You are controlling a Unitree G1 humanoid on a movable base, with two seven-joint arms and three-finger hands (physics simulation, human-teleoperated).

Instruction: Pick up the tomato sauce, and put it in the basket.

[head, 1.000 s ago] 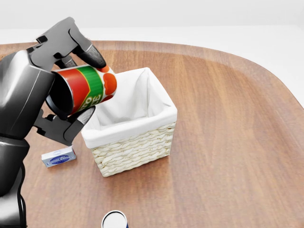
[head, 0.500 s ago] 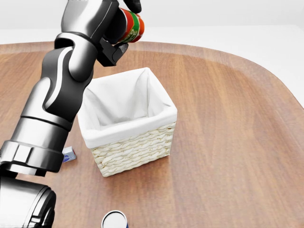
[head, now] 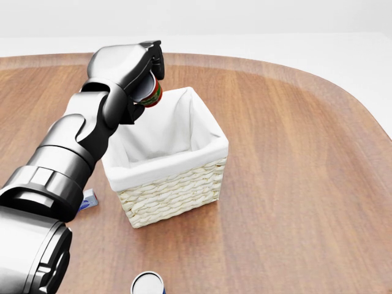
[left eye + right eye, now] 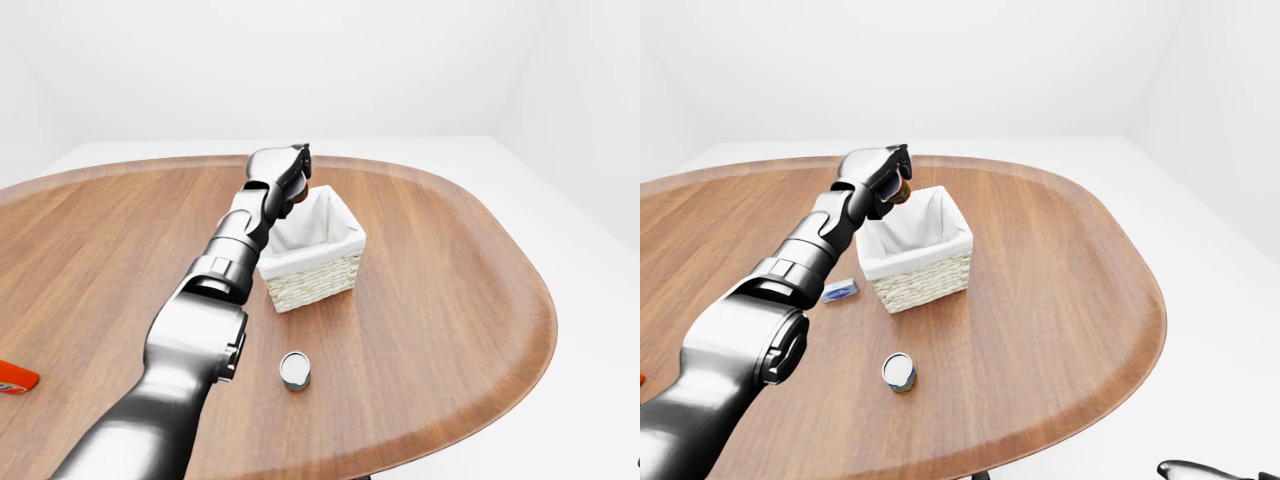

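1. We are in a bare white room, looking over a rounded wooden counter (image 3: 294,159).
2. The tomato sauce can (image 3: 149,92) is held in the air above the upper left corner of the basket (image 3: 177,190) in the head view. It is tipped, and only a little of its red and green label shows past the fingers.
3. Our left hand (image 3: 138,76) has its fingers wrapped round the can. It comes in on the long arm from the left of the view.
4. We judge the step in hand to be the drop into the basket. To do it well, we should bring the can further over the white cloth lining, toward the middle of the opening. We should lower it below the rim before the fingers spread, so it neither strikes the edge nor rolls out.
5. Our right hand hardly shows; a dark sliver at the bottom right of the right-eye view may be part of it, and we cannot tell its state.
6. Elsewhere on the counter, a small tin (image 4: 294,370) stands below the basket. A small blue box (image 4: 841,290) lies to its left, and a red object (image 4: 15,377) sits at the far left edge of the left-eye view.
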